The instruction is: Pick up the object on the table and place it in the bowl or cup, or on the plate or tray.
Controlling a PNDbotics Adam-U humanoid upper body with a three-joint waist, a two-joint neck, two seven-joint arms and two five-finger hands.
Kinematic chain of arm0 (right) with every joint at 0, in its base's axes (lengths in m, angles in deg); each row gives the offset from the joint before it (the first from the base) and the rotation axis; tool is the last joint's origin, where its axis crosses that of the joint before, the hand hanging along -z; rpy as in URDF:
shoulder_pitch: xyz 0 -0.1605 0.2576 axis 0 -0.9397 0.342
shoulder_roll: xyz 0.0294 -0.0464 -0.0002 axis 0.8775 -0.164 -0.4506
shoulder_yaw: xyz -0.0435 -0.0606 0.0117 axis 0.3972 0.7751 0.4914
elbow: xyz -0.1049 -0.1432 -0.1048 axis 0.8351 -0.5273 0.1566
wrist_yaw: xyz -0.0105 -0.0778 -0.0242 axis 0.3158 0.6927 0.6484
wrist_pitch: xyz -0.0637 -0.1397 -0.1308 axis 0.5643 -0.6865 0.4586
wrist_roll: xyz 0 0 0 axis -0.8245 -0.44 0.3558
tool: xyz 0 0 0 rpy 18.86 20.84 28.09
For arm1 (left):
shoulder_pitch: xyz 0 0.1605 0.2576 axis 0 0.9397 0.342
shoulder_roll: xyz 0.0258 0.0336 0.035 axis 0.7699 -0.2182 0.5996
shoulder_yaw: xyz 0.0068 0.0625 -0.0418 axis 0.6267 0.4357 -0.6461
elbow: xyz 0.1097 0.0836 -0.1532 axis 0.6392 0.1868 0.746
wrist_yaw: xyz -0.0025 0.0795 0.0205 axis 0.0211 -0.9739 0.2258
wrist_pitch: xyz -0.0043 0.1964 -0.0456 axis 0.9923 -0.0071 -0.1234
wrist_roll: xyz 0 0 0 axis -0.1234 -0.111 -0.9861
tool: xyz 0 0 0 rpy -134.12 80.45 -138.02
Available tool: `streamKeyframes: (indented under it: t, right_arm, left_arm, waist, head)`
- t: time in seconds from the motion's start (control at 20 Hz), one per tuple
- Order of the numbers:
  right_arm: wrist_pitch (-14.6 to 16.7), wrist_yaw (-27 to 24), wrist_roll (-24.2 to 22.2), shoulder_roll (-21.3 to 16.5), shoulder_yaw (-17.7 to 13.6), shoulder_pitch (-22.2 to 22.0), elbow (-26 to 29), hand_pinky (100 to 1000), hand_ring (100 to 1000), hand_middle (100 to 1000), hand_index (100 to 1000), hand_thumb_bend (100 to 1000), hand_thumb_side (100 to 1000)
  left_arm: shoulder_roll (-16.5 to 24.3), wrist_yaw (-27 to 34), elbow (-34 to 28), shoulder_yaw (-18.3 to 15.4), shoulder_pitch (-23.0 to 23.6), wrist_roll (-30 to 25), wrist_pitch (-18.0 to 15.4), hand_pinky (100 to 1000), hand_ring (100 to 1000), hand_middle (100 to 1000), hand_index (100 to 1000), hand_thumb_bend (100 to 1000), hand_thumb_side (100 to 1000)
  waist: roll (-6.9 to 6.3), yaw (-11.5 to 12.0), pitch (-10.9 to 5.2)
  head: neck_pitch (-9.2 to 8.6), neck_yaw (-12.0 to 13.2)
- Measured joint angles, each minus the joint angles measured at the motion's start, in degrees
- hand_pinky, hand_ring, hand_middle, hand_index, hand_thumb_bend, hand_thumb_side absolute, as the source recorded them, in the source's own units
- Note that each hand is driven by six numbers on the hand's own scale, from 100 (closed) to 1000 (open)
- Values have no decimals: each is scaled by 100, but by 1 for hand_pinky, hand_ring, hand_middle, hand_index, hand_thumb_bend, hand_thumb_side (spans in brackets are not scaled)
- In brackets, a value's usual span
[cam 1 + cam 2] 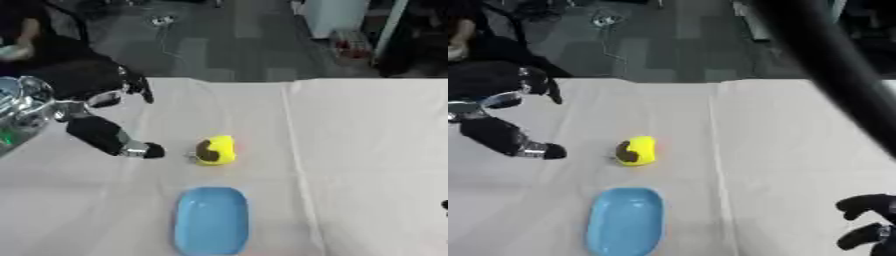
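A yellow rounded object [216, 150] with a dark brown patch on its left side lies on the white cloth near the middle of the table. Just in front of it sits an oblong blue tray [211, 220], with nothing in it. My left hand [103, 111] hovers to the left of the yellow object, open, with the thumb [114, 139] pointing toward the object and the fingers [136, 86] spread farther back; the thumb tip is well above the object. My right hand [870, 221] shows at the lower right corner with curled fingers, holding nothing.
The table is covered by a white cloth [367, 150] with a fold running front to back right of the tray. A dark bar [833, 65] crosses the upper right of the right eye view. Beyond the far edge is grey floor.
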State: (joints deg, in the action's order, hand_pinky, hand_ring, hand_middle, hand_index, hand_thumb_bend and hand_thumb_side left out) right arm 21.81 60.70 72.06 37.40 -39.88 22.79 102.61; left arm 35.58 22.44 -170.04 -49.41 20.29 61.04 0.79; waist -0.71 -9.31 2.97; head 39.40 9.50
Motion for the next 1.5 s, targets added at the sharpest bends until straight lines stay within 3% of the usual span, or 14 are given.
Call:
streamKeyframes:
  t: [0.65, 1.5]
  right_arm:
    - [21, -513, -406, -113, -84, 241, 0, 344, 511, 568, 386, 100, 1000]
    - [143, -1071, -877, -313, -126, 435, 0, 346, 520, 577, 377, 100, 1000]
  left_arm:
    - [-209, -192, -9, 309, -441, -606, -71, 693, 760, 773, 804, 619, 877]
    - [-572, -369, 1, 425, -557, -672, 13, 689, 757, 773, 801, 615, 864]
  waist:
    - [-50, -204, 68]
    - [-140, -320, 105]
  head:
    - [-346, 225]
    - [-350, 514]
